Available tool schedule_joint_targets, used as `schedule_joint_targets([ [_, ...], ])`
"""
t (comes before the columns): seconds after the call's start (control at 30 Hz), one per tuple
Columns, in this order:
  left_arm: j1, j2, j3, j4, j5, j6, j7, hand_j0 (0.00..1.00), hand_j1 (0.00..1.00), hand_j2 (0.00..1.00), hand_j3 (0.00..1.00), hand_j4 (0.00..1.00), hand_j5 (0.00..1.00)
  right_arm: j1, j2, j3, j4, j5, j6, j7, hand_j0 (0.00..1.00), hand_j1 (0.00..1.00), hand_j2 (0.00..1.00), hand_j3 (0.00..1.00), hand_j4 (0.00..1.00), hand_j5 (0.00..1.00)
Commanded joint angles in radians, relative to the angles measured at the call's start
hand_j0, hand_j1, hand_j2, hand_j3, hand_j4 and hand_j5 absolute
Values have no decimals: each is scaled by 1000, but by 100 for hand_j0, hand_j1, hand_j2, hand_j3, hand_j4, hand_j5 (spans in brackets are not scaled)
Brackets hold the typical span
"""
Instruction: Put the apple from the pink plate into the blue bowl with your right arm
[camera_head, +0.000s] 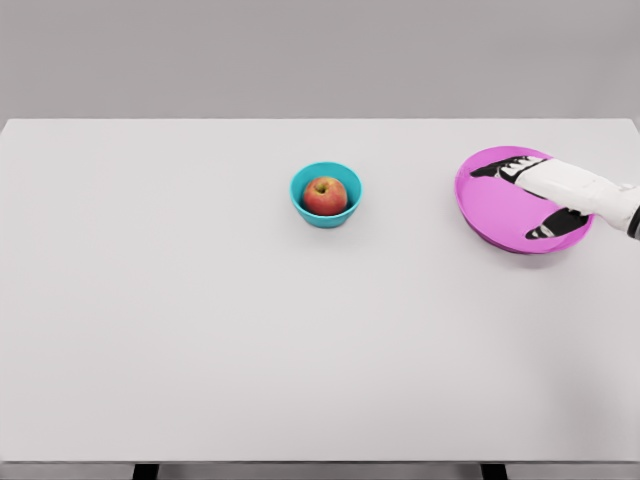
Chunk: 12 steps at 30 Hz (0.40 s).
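1. Apple (325, 195) sits inside the blue bowl (303, 200), red with a yellowish patch, stem up, near the middle of the table (200, 330)
2. Bowl is teal-blue, upright, standing on the table left of the pink plate (490, 205), well apart from it
3. Pink plate lies flat near the table's right edge, nothing resting in it
4. Right hand (545, 195) comes in from the right edge, over the plate; white palm and back, dark fingers
5. Fingers (500, 167) spread out, thumb (555, 226) pointing off lower left, hand holding nothing, not touching the apple
6. Can't tell if the hand touches the plate surface or hangs just above it
7. Table is plain light grey, grey wall behind
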Motion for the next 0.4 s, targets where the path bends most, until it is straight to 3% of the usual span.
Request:
schedule_joint_targets([
  [0.0, 0, 0, 0, 0, 0, 0, 0, 100, 100, 100, 100, 100, 100, 6, 23, -141, -63, -14, 5, -1, 100, 100, 100, 100, 100, 100],
  [0.37, 0, 0, -2, 0, 3, -6, 0, 100, 100, 100, 100, 100, 100, 60, 21, -142, -62, -11, 5, -1, 100, 100, 100, 100, 100, 100],
])
